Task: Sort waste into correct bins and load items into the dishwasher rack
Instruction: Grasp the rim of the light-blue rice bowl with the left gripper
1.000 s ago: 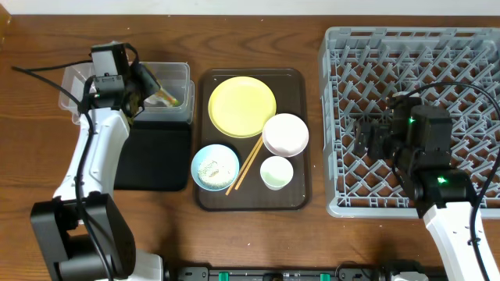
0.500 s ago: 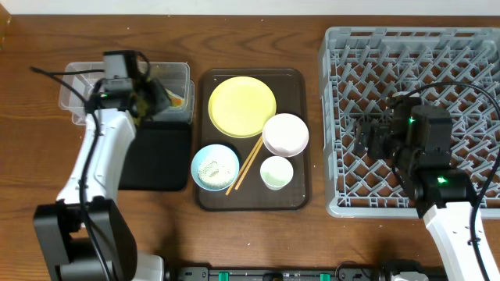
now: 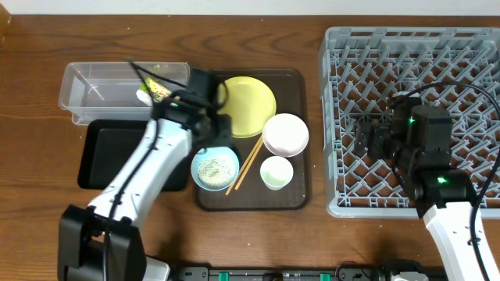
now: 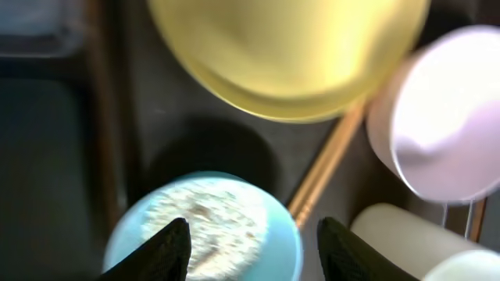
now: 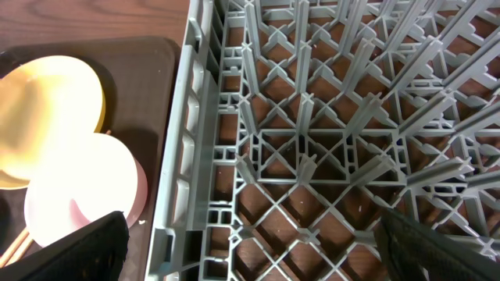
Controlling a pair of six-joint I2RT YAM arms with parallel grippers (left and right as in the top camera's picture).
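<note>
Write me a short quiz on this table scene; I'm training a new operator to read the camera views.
1. True or false: the yellow-green printed snack wrapper lies inside the clear rectangular plastic tub.
2. Which dish holds the white rice-like scraps? A round yellow plate; B light blue bowl; C small white cup.
3. Fill in: the open right gripper hangs over the large ____.
Key: 1 true; 2 B; 3 grey plastic lattice rack.

Wooden table [image 3: 258, 31], clear tub [image 3: 98, 94], black tray [image 3: 101, 152], brown tray [image 3: 294, 86], grey rack [image 3: 406, 35]
</note>
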